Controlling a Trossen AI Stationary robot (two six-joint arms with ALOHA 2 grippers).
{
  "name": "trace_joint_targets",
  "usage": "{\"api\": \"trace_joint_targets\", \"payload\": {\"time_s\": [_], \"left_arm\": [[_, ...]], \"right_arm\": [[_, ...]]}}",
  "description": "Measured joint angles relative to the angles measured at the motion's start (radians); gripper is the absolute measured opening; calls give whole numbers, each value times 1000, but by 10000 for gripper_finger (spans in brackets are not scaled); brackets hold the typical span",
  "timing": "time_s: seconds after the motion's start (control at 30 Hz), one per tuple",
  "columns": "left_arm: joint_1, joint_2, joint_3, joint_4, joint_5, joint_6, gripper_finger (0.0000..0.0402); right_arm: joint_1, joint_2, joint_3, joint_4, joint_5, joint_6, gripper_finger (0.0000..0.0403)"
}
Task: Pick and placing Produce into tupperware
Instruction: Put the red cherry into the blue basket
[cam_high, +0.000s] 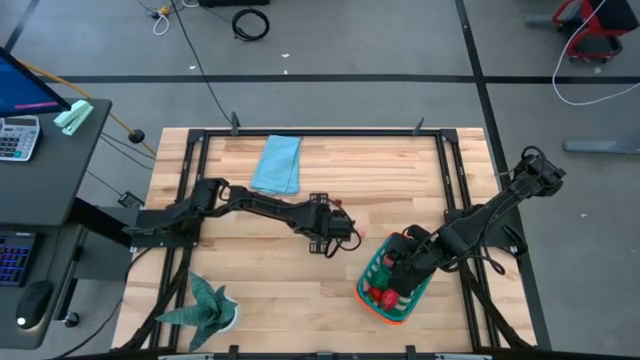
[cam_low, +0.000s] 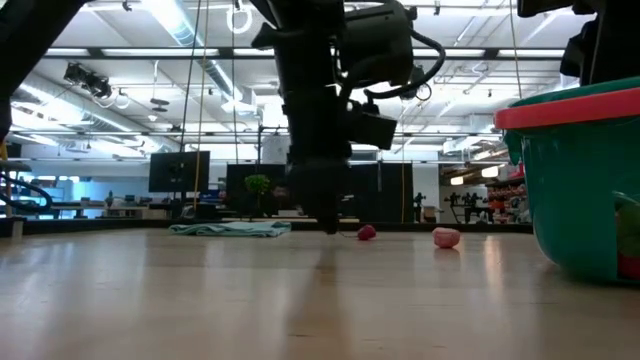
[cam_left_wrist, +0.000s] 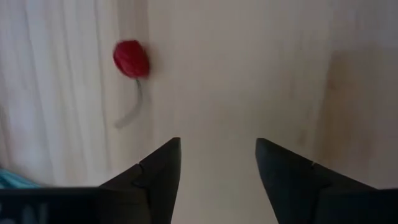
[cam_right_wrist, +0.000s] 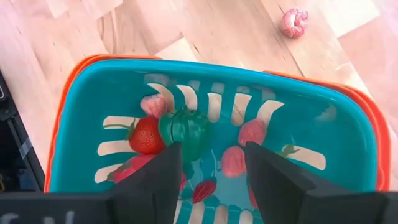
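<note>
The teal tupperware (cam_right_wrist: 81, 112) with an orange rim (cam_high: 395, 318) stands at the table's near right and holds several pieces of produce, among them a red strawberry (cam_right_wrist: 146, 135), a green piece (cam_right_wrist: 185, 129) and pink pieces (cam_right_wrist: 252, 132). My right gripper (cam_right_wrist: 211, 158) hangs open above its inside, with nothing between its fingers. My left gripper (cam_left_wrist: 217, 152) is open near the table's middle, pointing steeply down over bare wood. A red cherry-like piece with a pale stem (cam_left_wrist: 131, 59) lies just beyond it. A pink piece (cam_right_wrist: 294, 22) lies on the wood between the two grippers.
A light blue folded cloth (cam_high: 277, 163) lies at the far middle of the table. A green star-shaped plant (cam_high: 205, 305) stands at the near left corner. A black frame (cam_high: 320, 133) runs around the table top. Bare wood lies between the plant and the tupperware.
</note>
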Motion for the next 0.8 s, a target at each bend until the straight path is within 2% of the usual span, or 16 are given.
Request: {"api": "trace_joint_targets", "payload": {"time_s": [0.2,0.37,0.43,0.53,0.7,0.8], "left_arm": [[45,12,0,115,2,166,224],[96,20,0,176,3,199,223],[123,21,0,181,42,186,223],[168,21,0,191,169,123,224],[220,21,0,255,196,93,218],[237,21,0,284,268,76,214]], "right_arm": [[0,0,0,0,0,-1,182],[0,0,0,0,0,-1,181],[0,0,0,0,4,-1,181],[0,0,0,0,30,-1,181],[0,0,0,0,52,-2,181],[0,0,0,0,52,-2,181]]}}
